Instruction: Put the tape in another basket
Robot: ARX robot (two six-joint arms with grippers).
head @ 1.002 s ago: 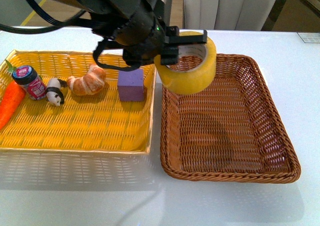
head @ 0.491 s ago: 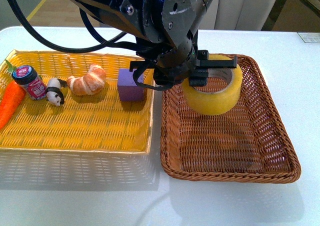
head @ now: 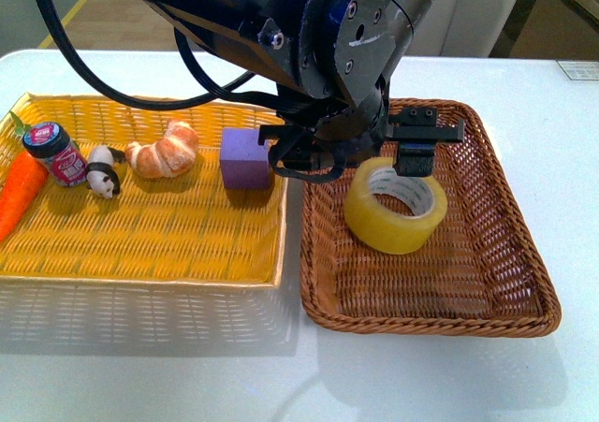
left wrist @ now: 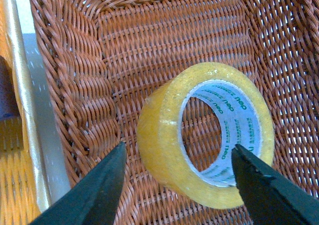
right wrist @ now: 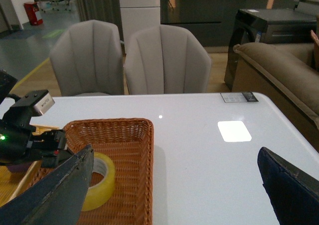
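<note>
The tape (head: 395,205), a yellowish roll with a white core, lies tilted on the floor of the dark brown wicker basket (head: 430,327), near its left wall. My left gripper (head: 384,160) hangs just above the roll, open. In the left wrist view the tape (left wrist: 164,135) sits between the spread fingers of the left gripper (left wrist: 178,146), and neither finger touches it. The brown basket (left wrist: 149,35) fills that view. My right gripper (right wrist: 175,152) is open and empty above the white table, to the right of the basket (right wrist: 134,130) and the tape (right wrist: 99,187).
A yellow woven basket (head: 140,225) stands left of the brown one. It holds a carrot (head: 19,193), a small jar (head: 54,152), a panda toy (head: 103,171), a croissant (head: 167,151) and a purple block (head: 245,158). Grey chairs (right wrist: 164,60) stand beyond the table.
My left gripper carried the tape rightward from above the baskets' rims, lowered it into the brown basket and opened. The roll now rests on the weave.
</note>
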